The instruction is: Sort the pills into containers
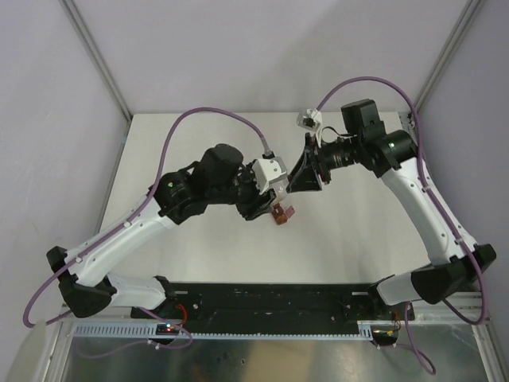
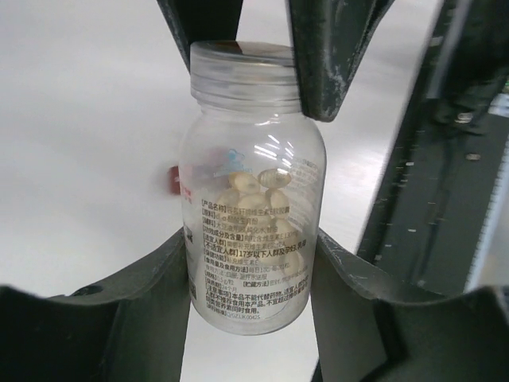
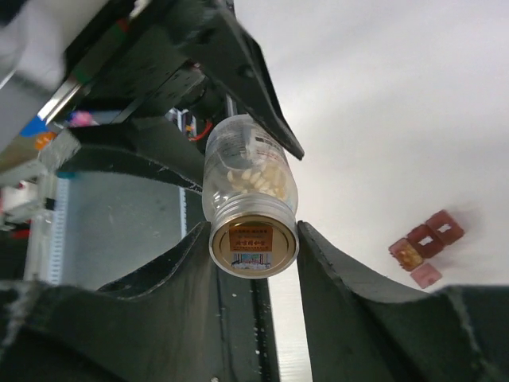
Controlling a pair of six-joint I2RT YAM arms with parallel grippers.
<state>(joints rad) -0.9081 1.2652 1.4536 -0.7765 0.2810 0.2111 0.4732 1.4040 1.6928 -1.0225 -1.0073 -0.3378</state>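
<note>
The two arms meet over the middle of the table point(image 1: 199, 135), and a clear plastic pill bottle point(image 2: 253, 159) is held between them. The left gripper point(image 2: 250, 239) pinches the bottle's body, one dark finger pressed against each side near its base. The right gripper point(image 3: 254, 231) comes in from the opposite end and is closed on the cap point(image 3: 253, 248), its two fingers touching the cap's rim left and right. The top of the cap carries an orange printed sticker, which faces straight into the right wrist camera.

The pills point(image 2: 253, 189) inside the bottle are pale, cream-yellow oval capsules. They lie piled together behind a label of small printed text and fill only part of the bottle. The cap is on.

The containers point(image 3: 425, 243) sit on the table apart from the bottle, off to one side in the right wrist view. From above they are just beside the tip of the left gripper. They are dark red square compartments joined in a short strip. One compartment shows something orange-yellow inside, and a paler pink square lies right against it. That part is blurred, so I cannot tell whether the pink square is an open lid. The other two squares look closed.
</note>
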